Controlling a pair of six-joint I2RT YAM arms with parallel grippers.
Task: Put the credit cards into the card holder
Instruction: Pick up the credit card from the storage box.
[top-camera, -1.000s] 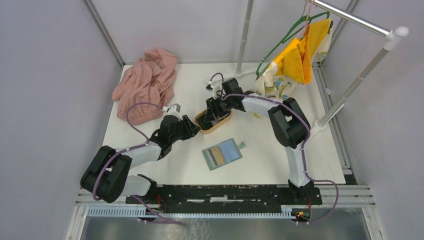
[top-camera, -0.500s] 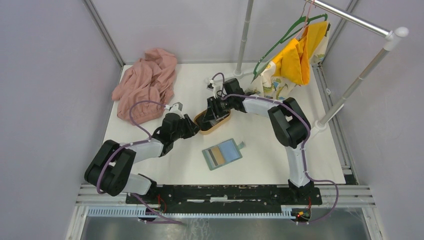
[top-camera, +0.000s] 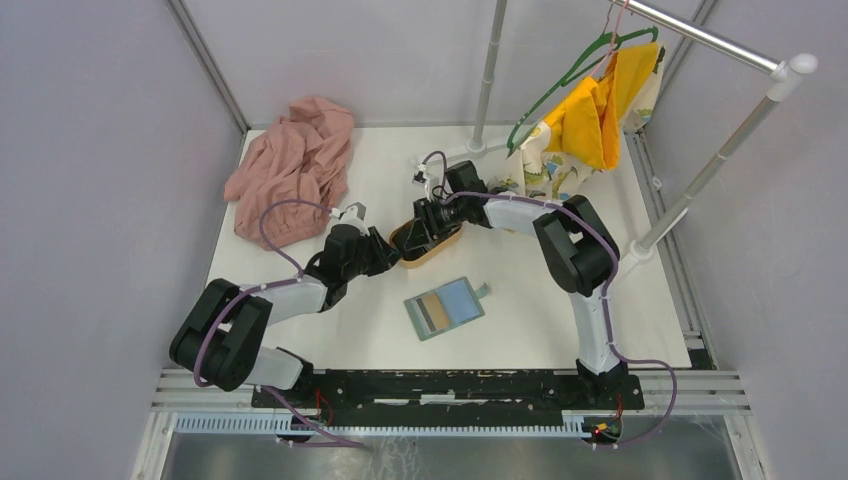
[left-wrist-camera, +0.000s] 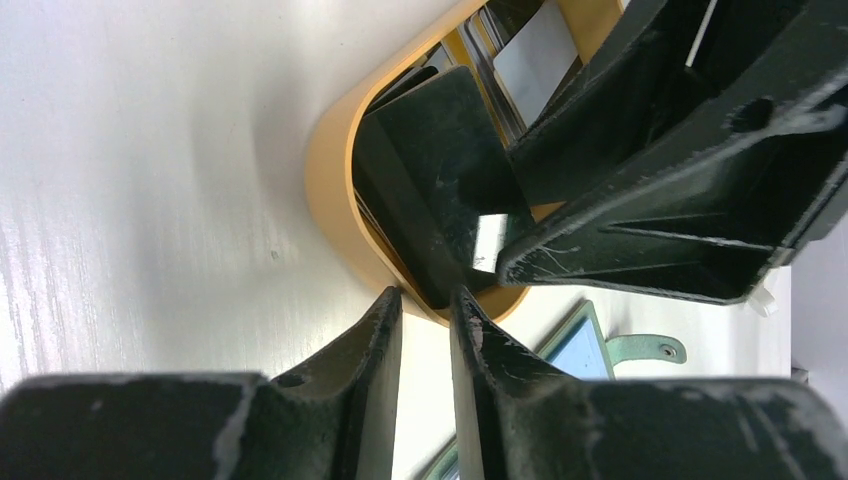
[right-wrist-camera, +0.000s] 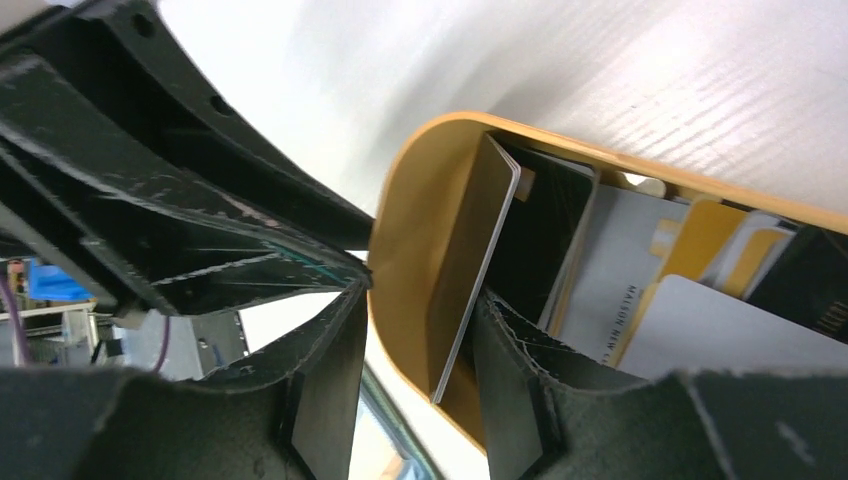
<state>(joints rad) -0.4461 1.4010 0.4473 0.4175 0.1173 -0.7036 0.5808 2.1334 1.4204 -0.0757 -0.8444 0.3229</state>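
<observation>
We find only tiny print on one grey-white card (right-wrist-camera: 610, 290) in the tray (right-wrist-camera: 405, 230).

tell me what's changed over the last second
The left gripper closed further at the left end of the wooden tray. The right gripper edged along inside the tray toward that same end, where a credit card stands on edge between its fingers. The tray, card holder and pink cloth stayed put.
</observation>
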